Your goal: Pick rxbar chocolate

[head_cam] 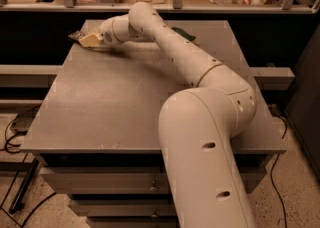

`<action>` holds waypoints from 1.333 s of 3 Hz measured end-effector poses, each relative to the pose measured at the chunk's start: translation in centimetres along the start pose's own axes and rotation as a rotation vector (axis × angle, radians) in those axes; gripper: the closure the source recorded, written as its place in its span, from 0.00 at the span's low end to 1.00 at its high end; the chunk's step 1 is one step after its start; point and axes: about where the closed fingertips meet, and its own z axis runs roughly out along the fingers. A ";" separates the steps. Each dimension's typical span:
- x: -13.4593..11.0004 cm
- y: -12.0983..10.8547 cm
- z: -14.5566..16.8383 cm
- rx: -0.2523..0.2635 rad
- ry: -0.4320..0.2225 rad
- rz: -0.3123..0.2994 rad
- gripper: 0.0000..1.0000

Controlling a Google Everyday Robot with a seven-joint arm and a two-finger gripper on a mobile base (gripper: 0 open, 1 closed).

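My gripper (89, 39) is at the 11 o'clock corner of the table (110, 102), right against a dark flat thing at its 9 o'clock, probably the rxbar chocolate (75, 35). Reach looks done; lift left. Can't tell whether it's clamped or released.

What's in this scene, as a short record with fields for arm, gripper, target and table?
arm: white jointed robot arm, stretched to the table's far left corner
gripper: beige-tipped gripper, low at that corner
target: small dark flat bar at the gripper's tip; contact unclear
table: grey flat tabletop
other: dark green object behind the arm
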 end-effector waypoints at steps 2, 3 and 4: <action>-7.3 -0.5 -7.4 0.025 -0.130 -0.086 1.00; -11.0 -1.2 -13.3 0.061 -0.213 -0.140 1.00; -11.2 -1.4 -13.9 0.067 -0.219 -0.146 1.00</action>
